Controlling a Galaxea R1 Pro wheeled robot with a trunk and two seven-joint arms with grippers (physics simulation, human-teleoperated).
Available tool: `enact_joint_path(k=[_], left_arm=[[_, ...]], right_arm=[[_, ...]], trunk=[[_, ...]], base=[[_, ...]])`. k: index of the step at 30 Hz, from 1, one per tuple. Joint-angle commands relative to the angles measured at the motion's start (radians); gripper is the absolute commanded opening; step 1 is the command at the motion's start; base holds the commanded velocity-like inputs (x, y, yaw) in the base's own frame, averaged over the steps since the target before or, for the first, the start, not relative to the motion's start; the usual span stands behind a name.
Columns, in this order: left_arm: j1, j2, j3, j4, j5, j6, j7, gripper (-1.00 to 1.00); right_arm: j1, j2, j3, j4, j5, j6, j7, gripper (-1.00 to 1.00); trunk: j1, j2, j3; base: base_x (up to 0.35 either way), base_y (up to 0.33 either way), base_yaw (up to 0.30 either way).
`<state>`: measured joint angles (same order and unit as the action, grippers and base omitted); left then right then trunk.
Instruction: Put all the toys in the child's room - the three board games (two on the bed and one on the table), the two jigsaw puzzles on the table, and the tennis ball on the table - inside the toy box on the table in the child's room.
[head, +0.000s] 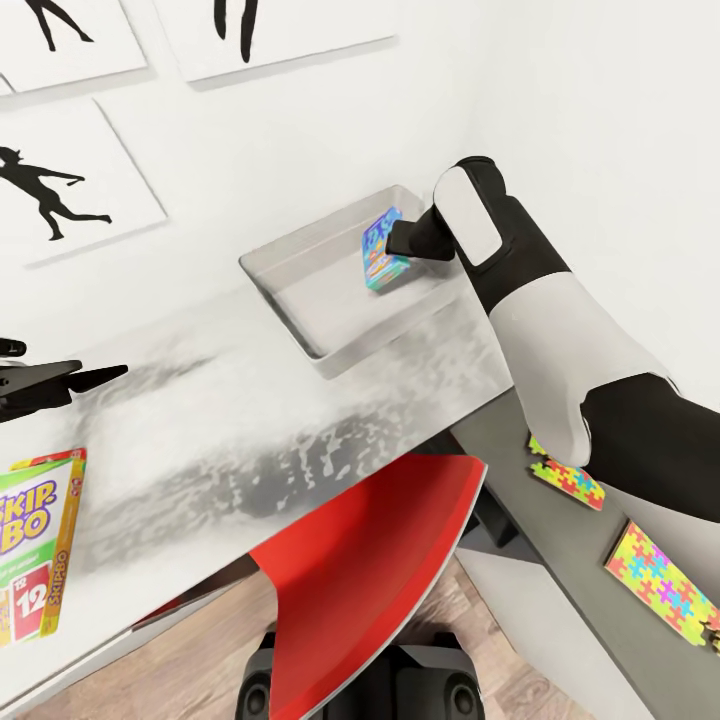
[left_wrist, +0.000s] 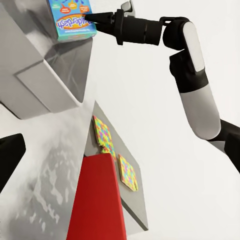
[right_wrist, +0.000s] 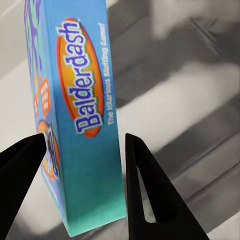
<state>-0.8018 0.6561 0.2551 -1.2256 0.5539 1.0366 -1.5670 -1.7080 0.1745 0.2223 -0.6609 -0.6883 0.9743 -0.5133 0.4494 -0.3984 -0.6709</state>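
While the Skip-Bo box (head: 40, 545) lies near on the table (head: 250, 430) by the left gripper (head: 105, 376), fingers state unclear, right gripper (right_wrist: 82, 165) pinches the Balderdash box (right_wrist: 75, 125) edge-up over the toy box (head: 300, 300); release may leave it leaning on the rim.

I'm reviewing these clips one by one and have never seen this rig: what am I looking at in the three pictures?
These are simulator renders of a two-armed robot. The head view looks down over a grey table. The other two pictures come from cameras near each gripper. The right gripper holds a blue Balderdash game box upright over the grey toy box, its fingers either side of it. The left gripper hangs with nothing in it; whether it is open is unclear. On the table lie a green Skip-Bo box and two jigsaw puzzles. A red chair stands in front.
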Motion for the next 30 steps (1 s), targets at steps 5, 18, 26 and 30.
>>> enact_joint_path(k=[5, 18, 26, 30], left_arm=[[0.0, 0.0, 0.0, 0.0, 0.0, 0.011, -0.004, 1.0], [0.0, 0.0, 0.0, 0.0, 0.0, 0.011, -0.004, 1.0], [0.0, 0.0, -0.001, 0.0, 0.0, 0.011, -0.004, 1.0], [0.0, 0.001, -0.002, 0.0, 0.0, 0.011, -0.004, 1.0]], right_arm=[[-0.001, 0.0, 0.001, 0.001, -0.011, 0.001, -0.01, -1.0], [-0.001, 0.0, 0.0, 0.001, -0.011, 0.003, -0.004, -1.0], [-0.001, 0.0, 0.0, 0.005, -0.012, 0.005, -0.002, -1.0], [-0.001, 0.0, -0.001, 0.011, -0.013, 0.006, -0.002, -1.0]], trunk=[[0.001, -0.002, -0.003], [0.001, -0.002, -0.007], [0.001, -0.002, -0.007], [0.001, -0.002, -0.007]], base=[[0.0, 0.0, -0.015], [0.0, 0.0, -0.038], [0.0, 0.0, 0.0], [0.0, 0.0, 0.0]])
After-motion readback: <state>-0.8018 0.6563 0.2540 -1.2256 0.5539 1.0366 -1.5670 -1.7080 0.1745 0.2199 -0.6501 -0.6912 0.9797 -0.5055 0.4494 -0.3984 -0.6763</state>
